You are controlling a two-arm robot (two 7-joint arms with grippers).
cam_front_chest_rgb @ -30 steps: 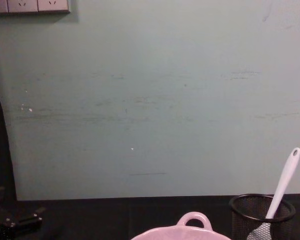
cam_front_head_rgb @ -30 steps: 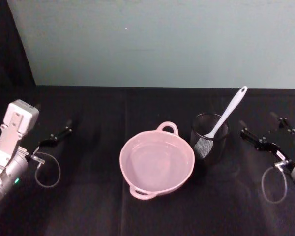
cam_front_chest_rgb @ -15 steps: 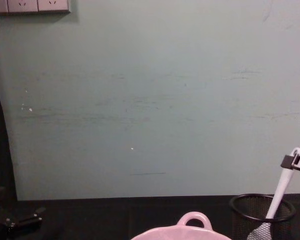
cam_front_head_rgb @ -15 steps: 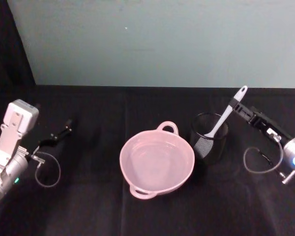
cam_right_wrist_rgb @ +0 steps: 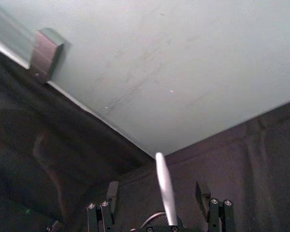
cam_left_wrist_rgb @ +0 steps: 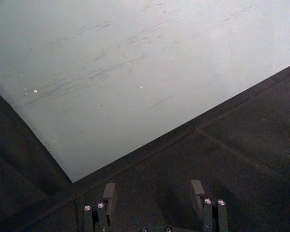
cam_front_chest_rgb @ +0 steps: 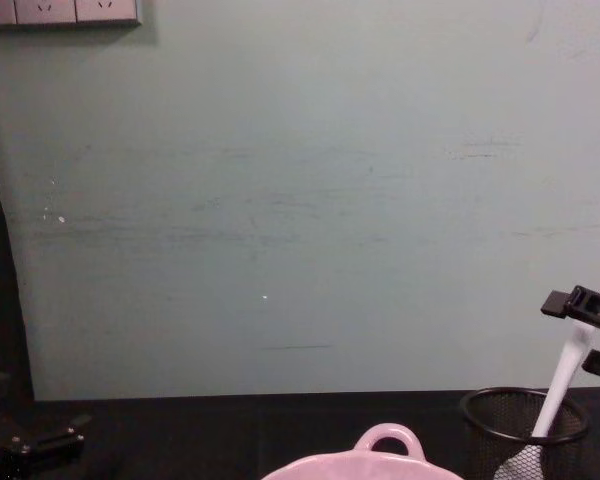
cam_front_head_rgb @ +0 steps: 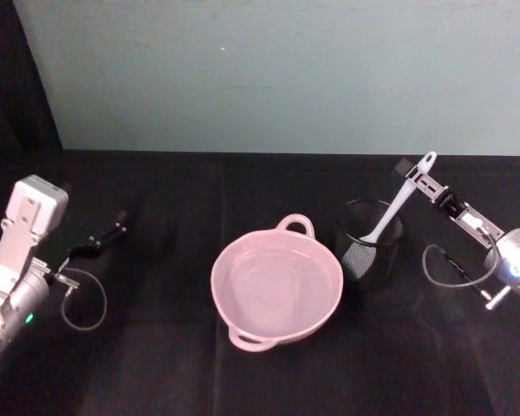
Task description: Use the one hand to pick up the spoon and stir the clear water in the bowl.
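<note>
The white spoon point(cam_front_head_rgb: 397, 206) stands blade-down in the black wire-mesh cup point(cam_front_head_rgb: 364, 264), its handle leaning up toward the right. The cup is just to the right of the pale pink bowl point(cam_front_head_rgb: 217, 282) on the black table point(cam_front_head_rgb: 156, 347). The right gripper point(cam_front_head_rgb: 417, 173) is up at the top of the handle, its fingers point(cam_right_wrist_rgb: 112, 192) spread on either side and not closed on it. Far to the left, the left gripper point(cam_front_head_rgb: 114, 227) rests low by the cloth, fingers apart too.
</note>
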